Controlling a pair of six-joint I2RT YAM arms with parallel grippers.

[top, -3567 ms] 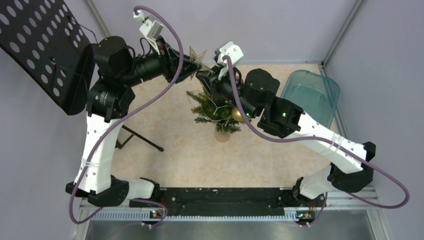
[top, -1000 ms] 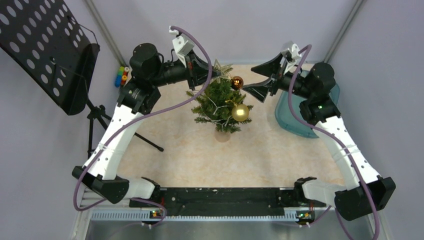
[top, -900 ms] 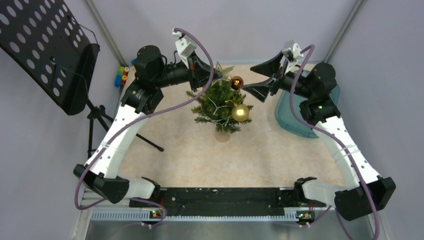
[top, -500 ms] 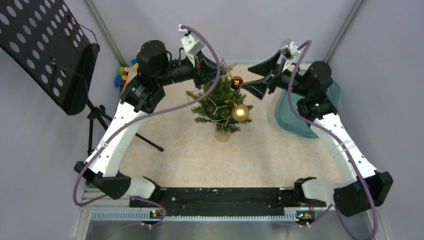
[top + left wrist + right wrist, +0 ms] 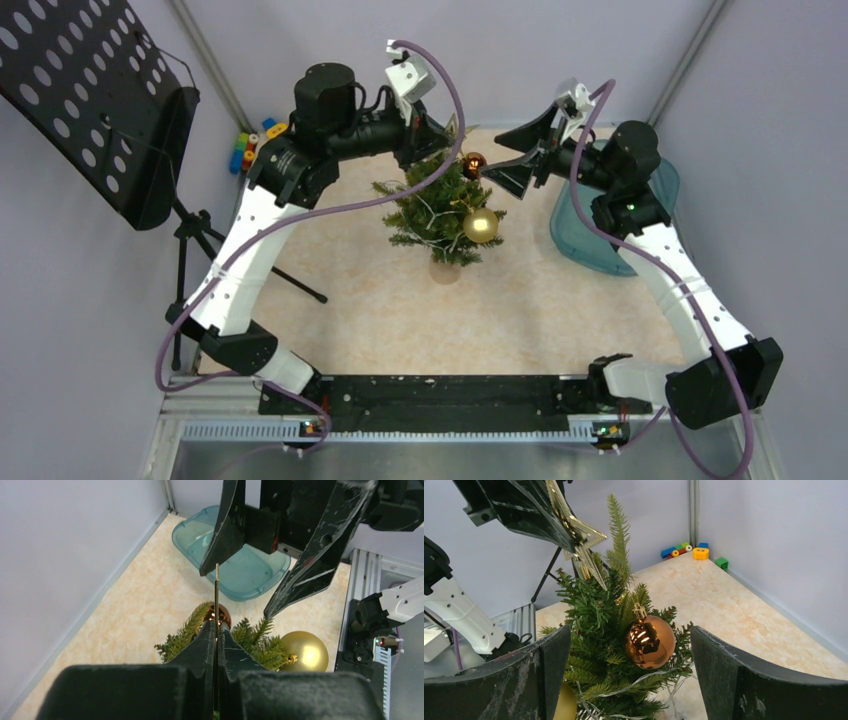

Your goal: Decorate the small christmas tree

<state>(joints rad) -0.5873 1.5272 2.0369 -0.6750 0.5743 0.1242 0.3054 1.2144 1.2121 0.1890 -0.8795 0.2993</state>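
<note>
We read this as a robotics lab cell, plain lilac walls [image 5: 560, 50], metal posts [image 5: 200, 50], two cabled arms [image 5: 235, 270] bolted to a black rail [image 5: 450, 390], our pale stone-look surface [image 5: 400, 310], a perforated black stand [image 5: 80, 80] on a tripod [image 5: 182, 250]

The left gripper [image 5: 438, 140] is swinging its gold star [image 5: 579, 542] rightward over the small christmas tree [image 5: 440, 205]. The right gripper [image 5: 512, 157] is standing still.
</note>
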